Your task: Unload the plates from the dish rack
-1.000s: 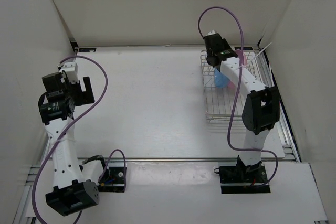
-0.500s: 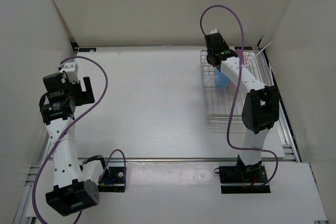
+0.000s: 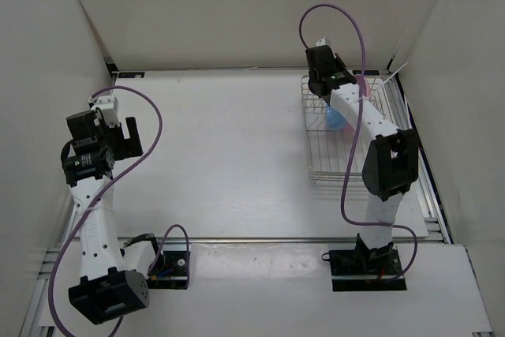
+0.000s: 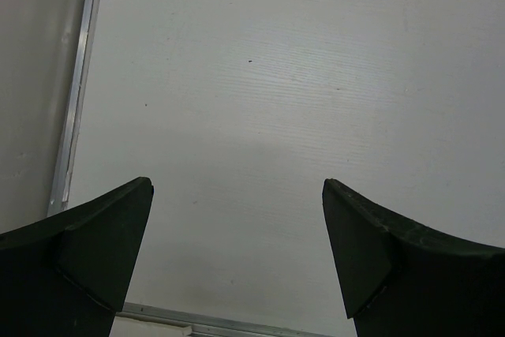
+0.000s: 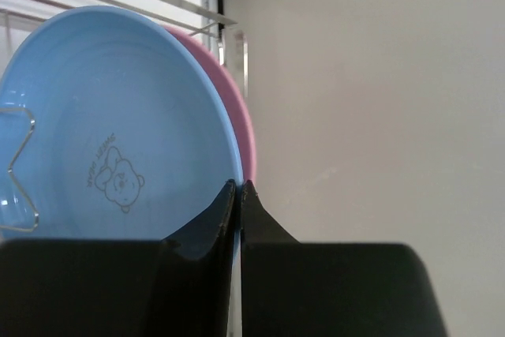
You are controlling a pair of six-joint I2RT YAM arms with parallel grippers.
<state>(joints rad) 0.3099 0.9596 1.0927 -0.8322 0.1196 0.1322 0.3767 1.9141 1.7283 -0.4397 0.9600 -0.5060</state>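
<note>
- Right gripper (image 5: 238,189): fingers pinched together on the rim of the round, shallow, plastic-looking light blue plate (image 5: 102,116), at about 5 o'clock on its rim in the wrist view. A thin strip of blue edge runs between the pads.
- Blue plate stands on edge in the rectangular silver wire dish rack (image 3: 331,159). Small bear line-print on its face near 6 o'clock.
- Matching round pink plate (image 5: 245,136) sits right behind it. Touching or just apart, can't tell. Only a crescent of its rim shows, at 3 o'clock.
- Top view: rack is at 2 o'clock on the flat white table (image 3: 221,147), long axis 12–6. Both plates are at its 12 o'clock end, mostly under the right wrist.
- Left gripper (image 4: 237,189): fingers wide apart, only table surface between them. That arm is at 9 o'clock, well apart from the rack.
</note>
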